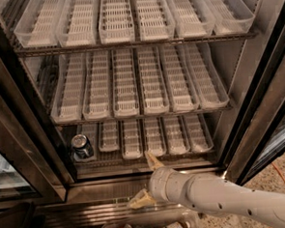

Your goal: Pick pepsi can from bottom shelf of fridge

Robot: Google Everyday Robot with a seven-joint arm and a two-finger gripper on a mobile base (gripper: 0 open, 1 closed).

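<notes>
Empty gripper splayed wide before fridge

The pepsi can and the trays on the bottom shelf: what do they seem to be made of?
The pepsi can: probably aluminium, with a dark painted side and a shiny silver top. The trays: clear slatted plastic, it seems, pale and see-through. The hand, open, is lower in the view, right of the can.

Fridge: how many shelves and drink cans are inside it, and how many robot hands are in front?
Shelves: 3, counting the bottom shelf
Pepsi can: 1, at the bottom shelf's left end
Hand: 1, open, before the sill, right of the can
Total: 5
</notes>
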